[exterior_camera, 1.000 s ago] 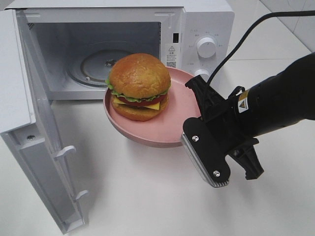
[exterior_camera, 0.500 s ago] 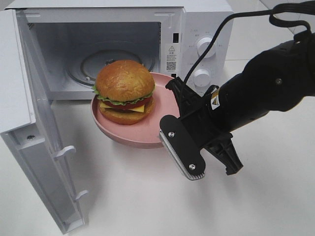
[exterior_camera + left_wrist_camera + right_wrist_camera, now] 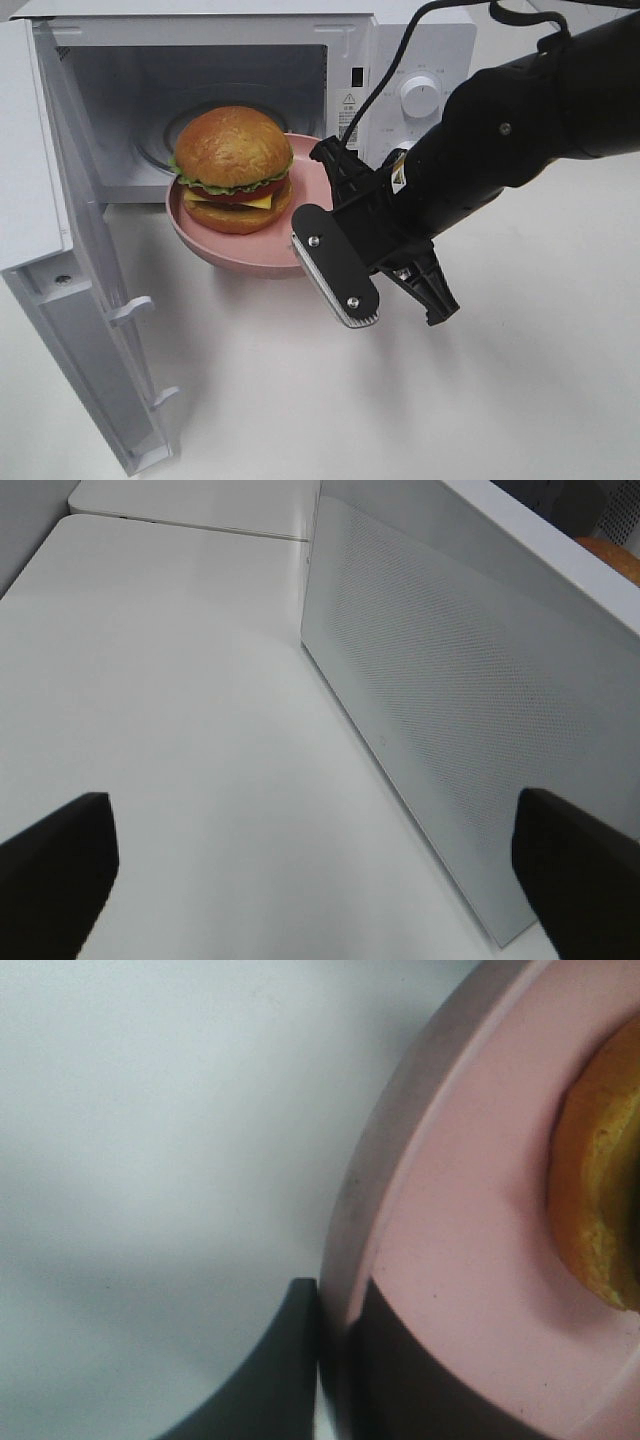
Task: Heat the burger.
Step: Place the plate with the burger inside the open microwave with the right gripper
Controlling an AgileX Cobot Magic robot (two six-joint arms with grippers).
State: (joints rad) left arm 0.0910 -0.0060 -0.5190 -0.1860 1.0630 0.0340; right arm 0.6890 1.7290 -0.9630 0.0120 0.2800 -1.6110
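- burger (image 3: 232,160) on pink plate (image 3: 250,256), at the open microwave's (image 3: 400,50) mouth
- right gripper (image 3: 338,1360) pinching the plate's rim
- left gripper (image 3: 315,870) spread, beside the microwave's door (image 3: 430,700)

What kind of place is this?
Likely a staged kitchen test bench rather than a home: an open white microwave on a white table, and a robot hand holding a pink plate with a burger.
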